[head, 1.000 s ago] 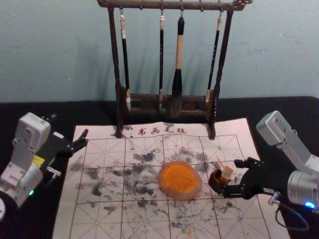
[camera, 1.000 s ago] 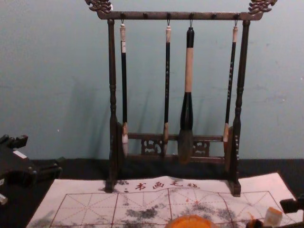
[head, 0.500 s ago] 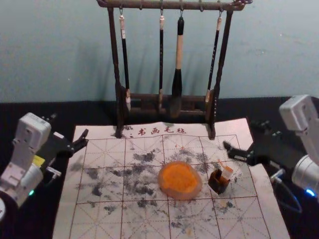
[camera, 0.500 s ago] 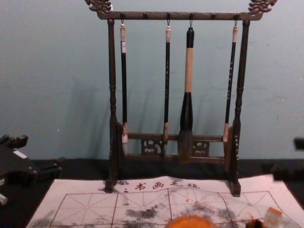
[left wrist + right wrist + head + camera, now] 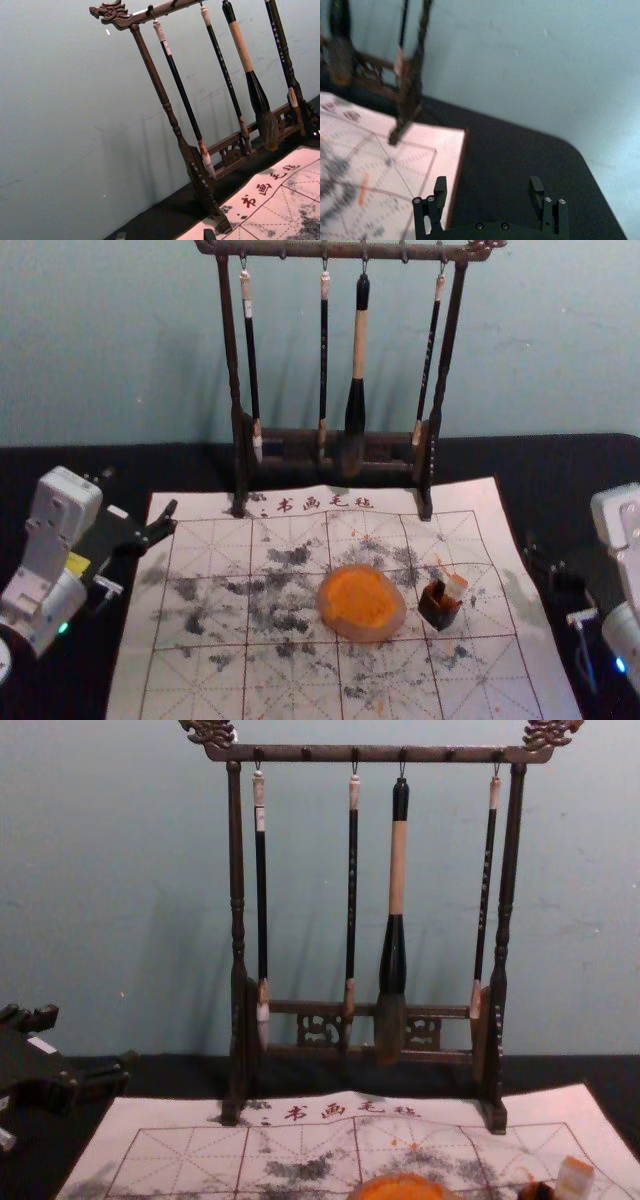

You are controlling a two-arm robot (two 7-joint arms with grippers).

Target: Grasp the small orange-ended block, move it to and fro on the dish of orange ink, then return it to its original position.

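And there was the right gripper (image 5: 546,566), out by the right edge of the gridded mat (image 5: 500,680), fingers spread wide, and nothing at all between them! The small orange-ended block (image 5: 455,587) stood on the mat's right side, a little tilted, orange end up, right at the small dark holder (image 5: 440,609); whether it sat inside or just leaned there, the views could not tell. Just to the left of that pair lay the dish (image 5: 364,634), its orange ink (image 5: 360,598) spread in a broad round patch. Over on the far side, the left gripper (image 5: 142,493) was parked by the mat's left edge, its fingers wide apart too and empty. Behind it all rose the dark wooden rack (image 5: 341,251), four brushes (image 5: 360,340) hanging tips down.
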